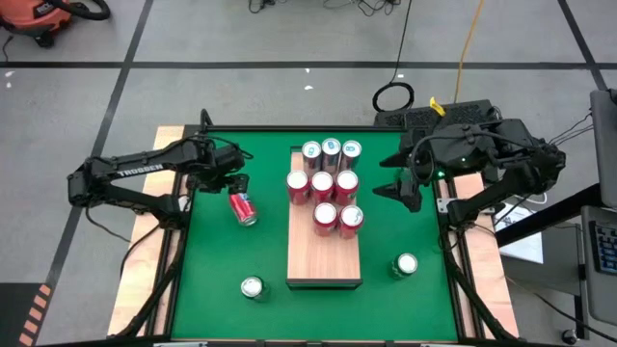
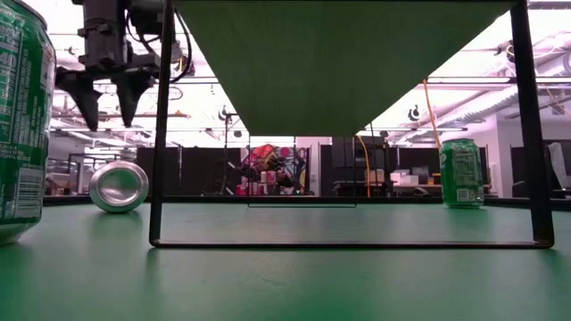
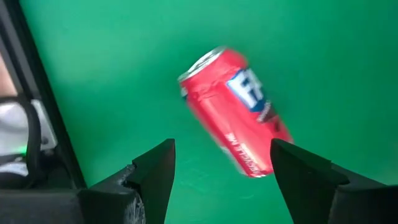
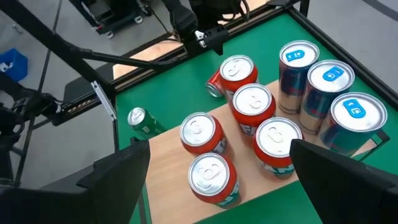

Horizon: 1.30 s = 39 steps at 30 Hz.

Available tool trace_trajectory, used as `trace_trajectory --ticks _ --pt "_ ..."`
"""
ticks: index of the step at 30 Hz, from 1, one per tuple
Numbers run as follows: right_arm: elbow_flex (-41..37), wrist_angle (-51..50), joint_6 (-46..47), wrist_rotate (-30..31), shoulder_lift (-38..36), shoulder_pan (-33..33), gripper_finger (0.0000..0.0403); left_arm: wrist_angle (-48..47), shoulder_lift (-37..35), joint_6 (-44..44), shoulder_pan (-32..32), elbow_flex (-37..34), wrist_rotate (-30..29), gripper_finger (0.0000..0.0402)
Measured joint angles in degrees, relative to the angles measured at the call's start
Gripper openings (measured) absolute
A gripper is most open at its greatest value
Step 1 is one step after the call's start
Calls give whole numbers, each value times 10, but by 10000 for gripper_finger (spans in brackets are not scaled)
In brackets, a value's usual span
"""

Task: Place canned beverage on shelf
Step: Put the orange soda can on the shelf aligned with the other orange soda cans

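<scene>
Left pincer [image 1: 238,183] is hovering with fingers spread, gripping nothing. Red can [image 1: 243,208] is lying on its side on the green tabletop [image 1: 212,270] just below the fingertips, clear of both fingers [image 3: 155,171]. Shelf [image 1: 325,265] is standing to the pincer's right, carrying eight upright cans. Right pincer [image 1: 403,191] is hanging spread wide beside the shelf's far edge, empty. Two green cans, one [image 1: 253,287] left of the shelf and one [image 1: 407,265] right, are standing on the tabletop.
</scene>
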Motion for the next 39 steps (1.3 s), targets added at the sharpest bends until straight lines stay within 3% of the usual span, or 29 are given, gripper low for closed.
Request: trace_trajectory --ticks 6,14,28,39 --pt "0 0 -11 0 0 0 377 0 -3 -58 -11 -38 8 250" --pt "0 -10 -12 1 0 0 377 97 -6 -103 -26 -75 -18 254" --pt "0 -12 -27 1 0 0 377 167 -5 -183 -46 -128 -76 380" --pt "0 -12 -42 3 0 -1 377 261 -5 -234 -46 -192 -86 386"
